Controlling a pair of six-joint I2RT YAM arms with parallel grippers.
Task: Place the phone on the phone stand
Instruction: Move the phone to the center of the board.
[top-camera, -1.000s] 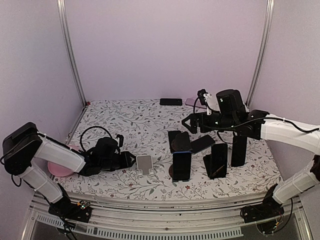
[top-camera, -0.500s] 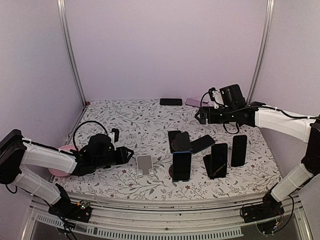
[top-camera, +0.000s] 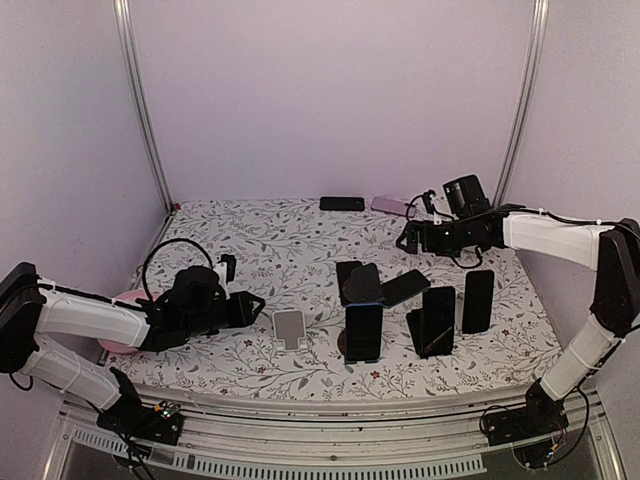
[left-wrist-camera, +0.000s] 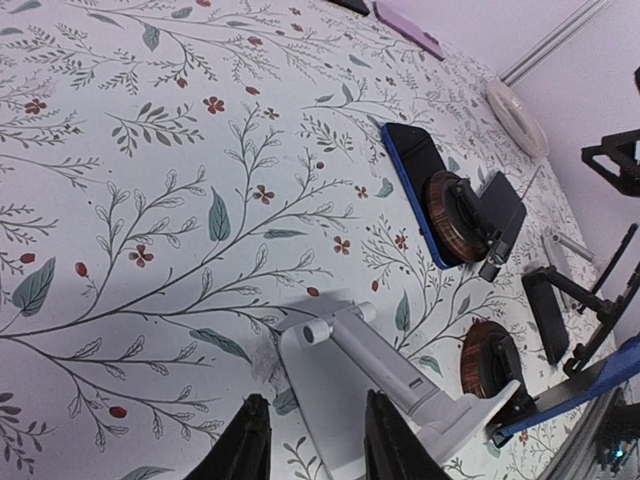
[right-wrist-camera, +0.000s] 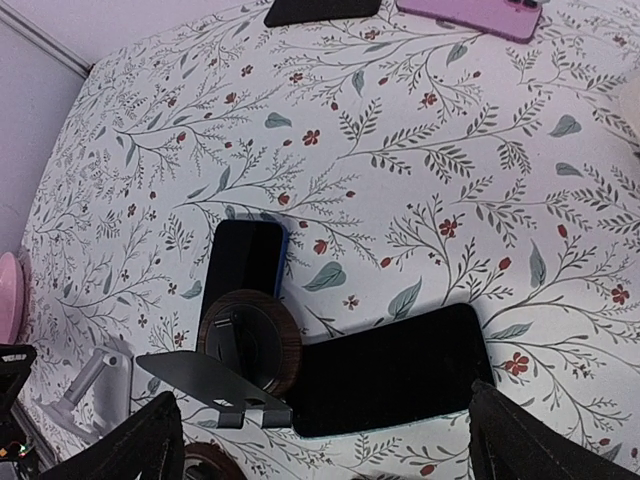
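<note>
**Both hands empty, two stands free: get a clean hold on the phone first**

My right gripper (right-wrist-camera: 325, 432) hangs over the floral table (top-camera: 250, 235) with its jaws spread wide and nothing between them. My left gripper (left-wrist-camera: 310, 452) is likewise parted and empty. It sits low over the cloth just beside the white stand (left-wrist-camera: 372, 378), one of two stands I can see with no phone on them. Other upright phones (top-camera: 438, 318) already sit in holders along the near row.

The black phone (right-wrist-camera: 392, 383) lies flat below my right wrist, one end touching the base of the round wooden stand (right-wrist-camera: 246, 338). A purple phone (right-wrist-camera: 478, 12) lies flat at the far edge. I judge that one of these two is to be carried, but I cannot tell which.

For the black phone, I should come down square to its long edges and close across its narrow width. The grip belongs at the end away from the wooden stand, so my fingers do not knock it. A thin slab flat on cloth gives little to bite, so my fingertips must reach the cloth before closing. The carry should pass over the upright phones, not through them. Then the phone's bottom edge goes into the white stand's lip, with my left gripper clear of it.
</note>
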